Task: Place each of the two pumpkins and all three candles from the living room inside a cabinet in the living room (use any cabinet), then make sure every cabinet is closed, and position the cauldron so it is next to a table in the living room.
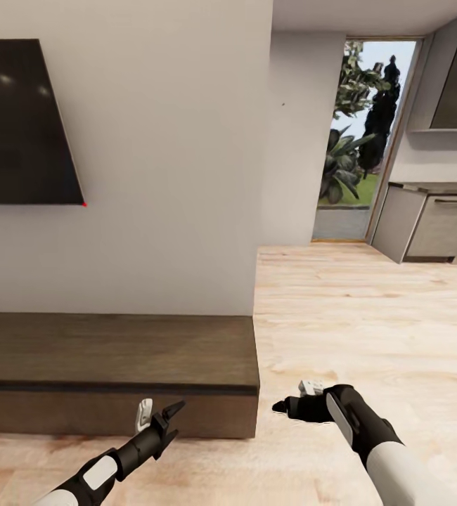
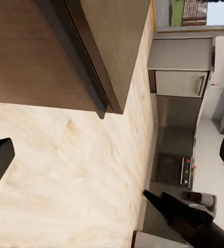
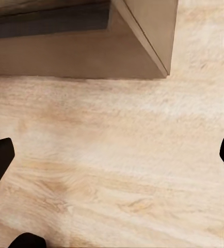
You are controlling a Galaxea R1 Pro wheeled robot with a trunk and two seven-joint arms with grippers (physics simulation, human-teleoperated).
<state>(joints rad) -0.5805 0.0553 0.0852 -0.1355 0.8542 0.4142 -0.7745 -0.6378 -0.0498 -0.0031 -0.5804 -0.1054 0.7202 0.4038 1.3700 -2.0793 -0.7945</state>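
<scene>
head view: the cabinet (image 1: 116,365) stands against the wall under a tv (image 1: 21,123), its fronts shut. the left gripper (image 1: 159,416) and right gripper (image 1: 292,402) hover low over the floor (image 1: 369,323) before it. both wrist views: jaws spread wide, holding nothing, the cabinet's corner ahead.

From head height we look forward and down at the cabinet (image 1: 116,365) against the wall (image 1: 165,140), while both wrist cameras face the floor (image 3: 117,170) close up, sharing the cabinet's right end corner.
</scene>
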